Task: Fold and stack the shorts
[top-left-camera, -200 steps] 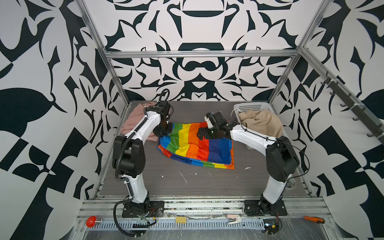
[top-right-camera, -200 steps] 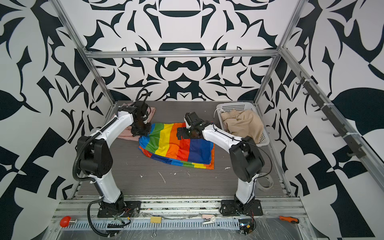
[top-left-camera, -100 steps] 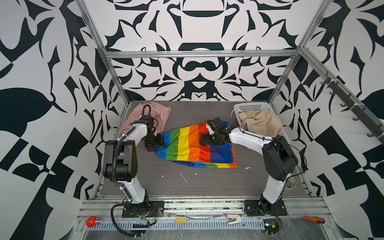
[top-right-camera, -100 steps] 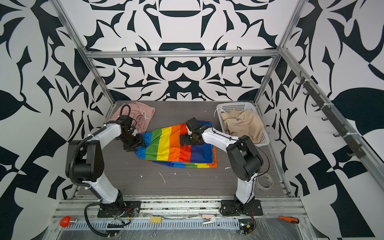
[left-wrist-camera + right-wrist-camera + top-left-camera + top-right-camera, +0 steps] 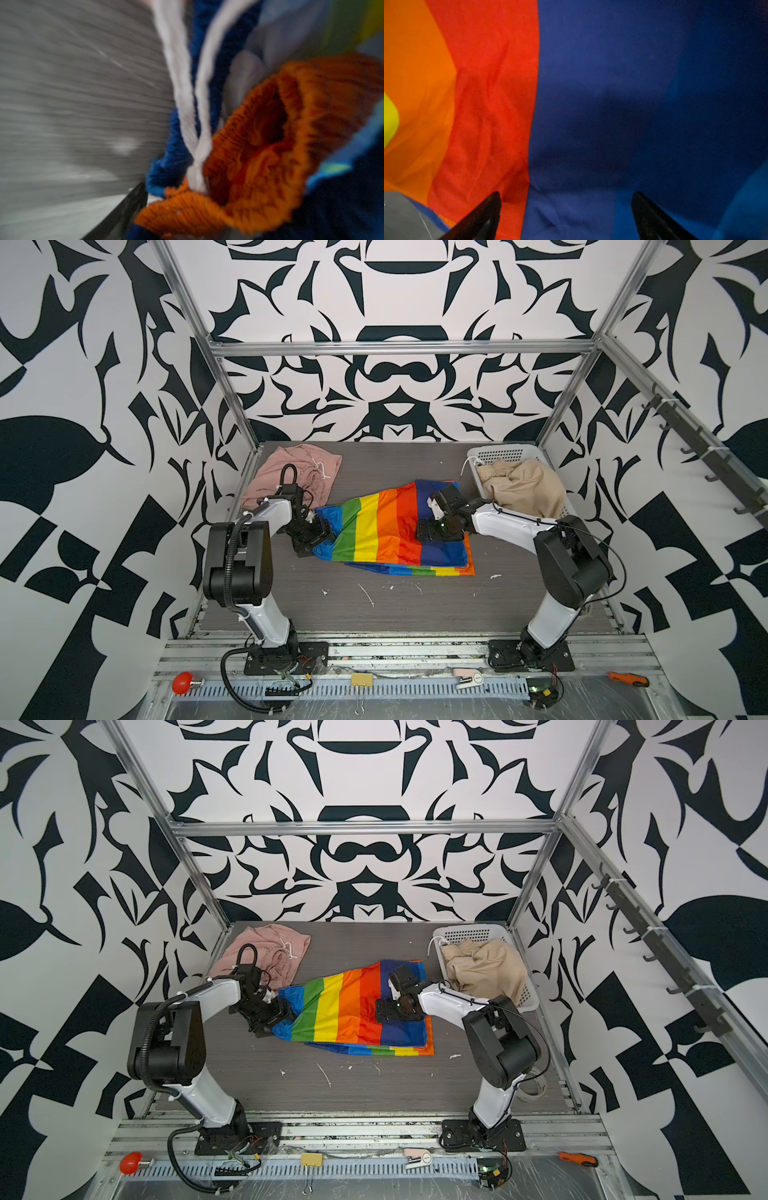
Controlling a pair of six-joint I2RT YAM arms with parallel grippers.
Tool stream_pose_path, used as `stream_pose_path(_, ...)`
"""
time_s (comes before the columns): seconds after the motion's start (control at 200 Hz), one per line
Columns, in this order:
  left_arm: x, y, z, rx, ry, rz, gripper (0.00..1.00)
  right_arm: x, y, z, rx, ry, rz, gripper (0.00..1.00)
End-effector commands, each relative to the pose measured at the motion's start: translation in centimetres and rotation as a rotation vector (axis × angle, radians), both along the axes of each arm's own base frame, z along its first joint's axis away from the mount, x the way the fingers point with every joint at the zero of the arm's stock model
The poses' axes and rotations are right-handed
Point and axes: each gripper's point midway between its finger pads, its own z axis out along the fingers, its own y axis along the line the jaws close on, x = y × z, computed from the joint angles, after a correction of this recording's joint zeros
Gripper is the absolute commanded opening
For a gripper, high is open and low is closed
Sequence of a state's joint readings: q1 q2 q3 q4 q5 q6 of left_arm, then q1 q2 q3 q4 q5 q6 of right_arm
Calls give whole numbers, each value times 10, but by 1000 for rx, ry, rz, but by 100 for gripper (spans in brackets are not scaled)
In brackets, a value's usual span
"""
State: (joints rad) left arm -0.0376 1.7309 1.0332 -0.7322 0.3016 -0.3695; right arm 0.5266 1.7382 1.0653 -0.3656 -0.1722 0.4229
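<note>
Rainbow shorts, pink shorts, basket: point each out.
rainbow shorts (image 5: 368, 531): in a top view, on the yellow stripe.
pink shorts (image 5: 291, 454): in a top view, on the far cloth.
basket (image 5: 503, 454): in a top view, on its perforated far wall.

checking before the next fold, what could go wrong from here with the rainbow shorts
1. The white drawstring lies loose right by the left gripper at the waist of the rainbow shorts; pulling away could snag it and drag the fold open.
2. The right gripper, fingers open, sits low over the blue panel; sliding sideways could bunch the top layer, whose front edge misses the layer beneath.
</note>
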Motion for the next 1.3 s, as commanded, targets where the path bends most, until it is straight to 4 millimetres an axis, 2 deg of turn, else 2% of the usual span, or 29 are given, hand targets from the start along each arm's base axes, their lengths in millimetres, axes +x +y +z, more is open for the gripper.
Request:
stream_pose_path(0.0, -18, 9, -16, 165, 97, -90, 77, 7, 4, 17, 54, -53, 4, 100)
stream_pose_path(0.125, -32, 12, -29, 306, 190, -202, 71, 8, 3, 15, 73, -47, -3, 99)
stream_pose_path(0.255, -42, 11, -41, 387, 257, -283, 53, 8, 3, 12, 81, -41, -4, 100)
stream_pose_path(0.41, -35, 9, -37, 454, 263, -337, 36, 7, 2, 11, 89, -39, -8, 99)
stream_pose_path(0.515, -22, 5, -28, 492, 227, -375, 13, 5, 0, 10, 90, -37, -11, 99)
stream_pose_path(0.595, -9, 1, -16, 511, 166, -382, 0, 4, -2, 9, 91, -39, -17, 100)
stream_pose_path(0.765, 15, -11, 12, 527, 50, -395, 0, 3, -6, 12, 92, -44, -27, 100)
stream_pose_path(0.91, 29, -22, 49, 534, -43, -394, 0, 4, -11, 17, 91, -52, -39, 100)
stream_pose_path(1.05, 37, -32, 81, 553, -109, -404, 0, 10, -14, 30, 78, -80, -54, 100)
stream_pose_path(1.185, 39, -40, 93, 573, -134, -419, 0, 25, 5, 58, 196, -131, -80, 99)
stream_pose_path(1.295, 42, -43, 98, 571, -153, -408, 0, 41, 38, 72, 325, -123, -76, 99)
